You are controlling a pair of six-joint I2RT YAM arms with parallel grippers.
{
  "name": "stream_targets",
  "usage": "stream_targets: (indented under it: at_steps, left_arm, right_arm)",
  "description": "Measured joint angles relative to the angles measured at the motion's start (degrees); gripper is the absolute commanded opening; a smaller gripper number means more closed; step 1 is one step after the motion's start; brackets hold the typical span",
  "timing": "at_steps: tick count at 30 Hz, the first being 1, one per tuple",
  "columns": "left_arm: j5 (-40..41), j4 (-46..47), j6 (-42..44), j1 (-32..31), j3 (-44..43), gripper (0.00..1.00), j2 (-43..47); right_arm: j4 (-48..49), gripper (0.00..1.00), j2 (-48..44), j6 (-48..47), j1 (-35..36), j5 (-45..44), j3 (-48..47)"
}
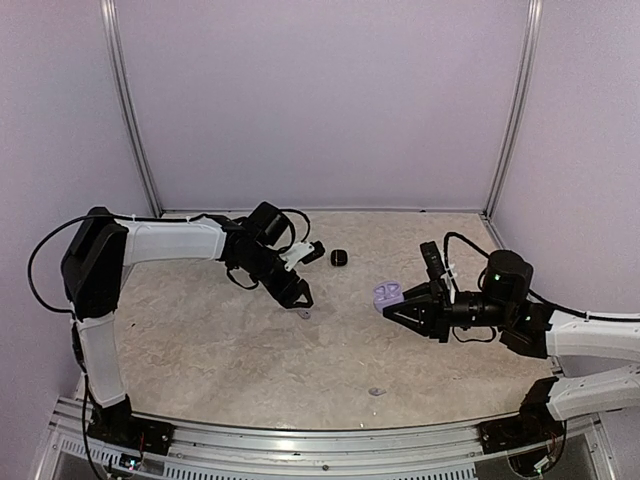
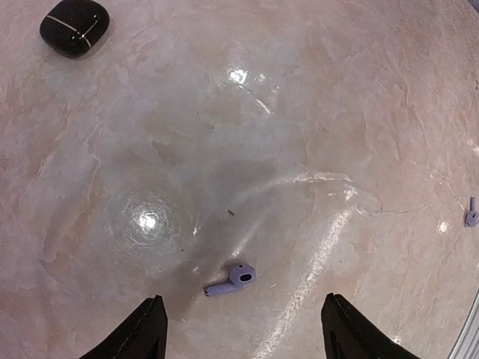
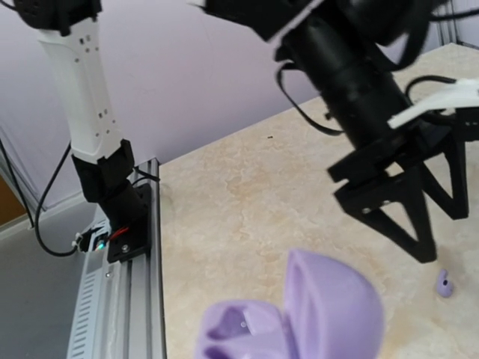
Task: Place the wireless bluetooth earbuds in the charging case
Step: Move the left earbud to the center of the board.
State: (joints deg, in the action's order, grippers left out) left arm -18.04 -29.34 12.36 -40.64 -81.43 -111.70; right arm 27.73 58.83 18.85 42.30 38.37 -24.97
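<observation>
Left fingers [image 1: 297, 292] are spread open just over the worktop [image 1: 200, 340], with 1 lavender earbud [image 2: 232, 279] lying on it right between them and a 2nd lavender earbud [image 2: 471, 215] well off to the side. Right fingers [image 1: 398, 305] are clamped on the open lavender case [image 1: 388, 293]. The closed black case [image 2: 75, 26] sits on the worktop past the left fingers.
</observation>
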Motion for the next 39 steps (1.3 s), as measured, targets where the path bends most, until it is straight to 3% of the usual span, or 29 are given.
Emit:
stream_targets:
  at_steps: [22, 39]
  left_arm:
    - [-5.6, 7.74, -5.09, 1.62, 2.19, 0.64, -7.63]
    - [-3.69, 10.32, -9.68, -3.3, 13.25, 0.59, 1.42]
  right_arm:
    - [-1.03, 0.0, -3.32, -0.35, -0.07, -0.02, 1.73]
    - [-0.02, 0.0, -5.81, -3.58, -0.11, 0.13, 3.63]
